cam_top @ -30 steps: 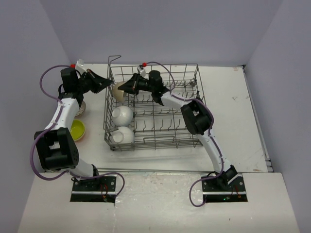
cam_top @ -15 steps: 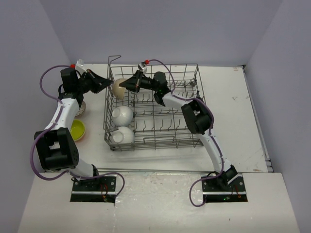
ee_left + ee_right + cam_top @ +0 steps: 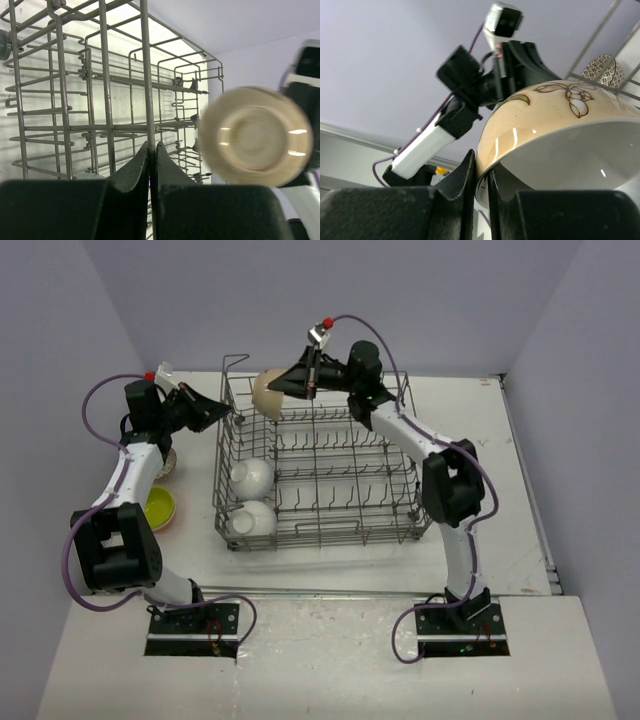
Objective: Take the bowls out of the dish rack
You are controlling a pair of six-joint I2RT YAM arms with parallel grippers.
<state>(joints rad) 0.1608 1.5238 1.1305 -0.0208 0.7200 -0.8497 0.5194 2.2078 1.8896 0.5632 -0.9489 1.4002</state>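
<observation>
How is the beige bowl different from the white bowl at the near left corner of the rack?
The beige bowl is tan with a painted flower; the white bowl is plain. The beige bowl is held up by its rim in the right hand near the far left corner of the rack; the white bowl rests inside the rack, untouched. Both are round and look similar in size.

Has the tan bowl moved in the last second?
Yes. The tan bowl, pinched by the right gripper, went from inside the dish rack to above its far rim.
</observation>
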